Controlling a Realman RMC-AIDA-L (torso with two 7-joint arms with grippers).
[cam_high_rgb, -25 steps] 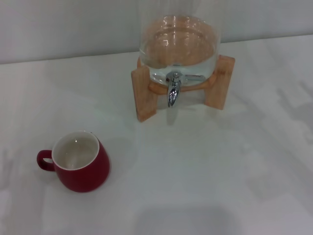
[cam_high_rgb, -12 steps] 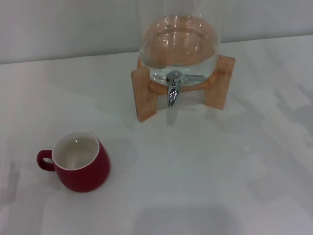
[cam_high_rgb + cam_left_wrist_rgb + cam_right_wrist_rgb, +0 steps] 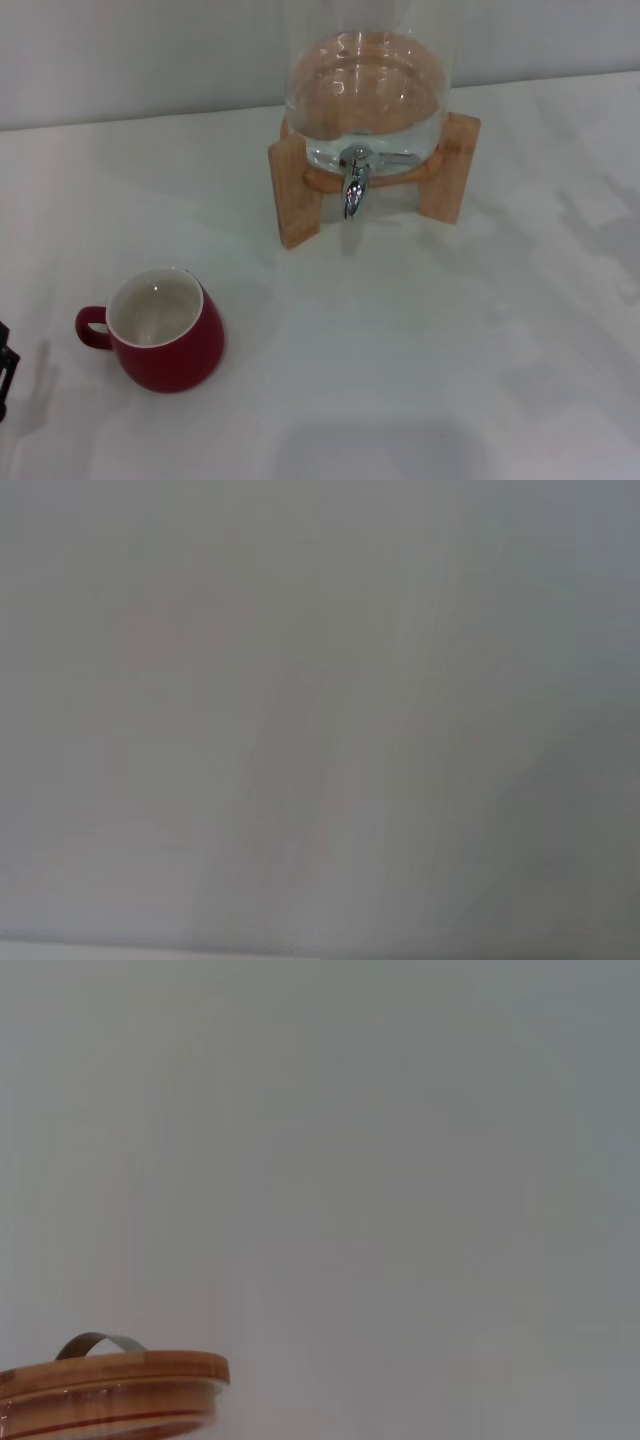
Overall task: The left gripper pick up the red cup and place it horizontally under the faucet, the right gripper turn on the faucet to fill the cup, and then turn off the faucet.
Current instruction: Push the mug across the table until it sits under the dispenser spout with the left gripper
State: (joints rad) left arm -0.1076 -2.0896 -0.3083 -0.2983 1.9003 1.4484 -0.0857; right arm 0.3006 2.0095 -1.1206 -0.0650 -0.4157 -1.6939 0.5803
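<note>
The red cup [image 3: 165, 336] stands upright on the white table at the front left in the head view, white inside, its loop handle pointing left. The chrome faucet [image 3: 354, 184] juts from the clear glass dispenser [image 3: 365, 95] on its wooden stand [image 3: 296, 190] at the back centre, spout down. A black tip of my left gripper [image 3: 5, 370] shows at the left edge, a little left of the cup and apart from it. My right gripper is out of view. The left wrist view shows only blank grey surface.
The white table [image 3: 420, 340] runs to a grey wall behind the dispenser. The dispenser's wooden lid [image 3: 110, 1390] with a metal handle shows in the right wrist view.
A black part of my left gripper has come into the head view at the left edge, with its shadow growing on the table. Cup and dispenser have not moved.
</note>
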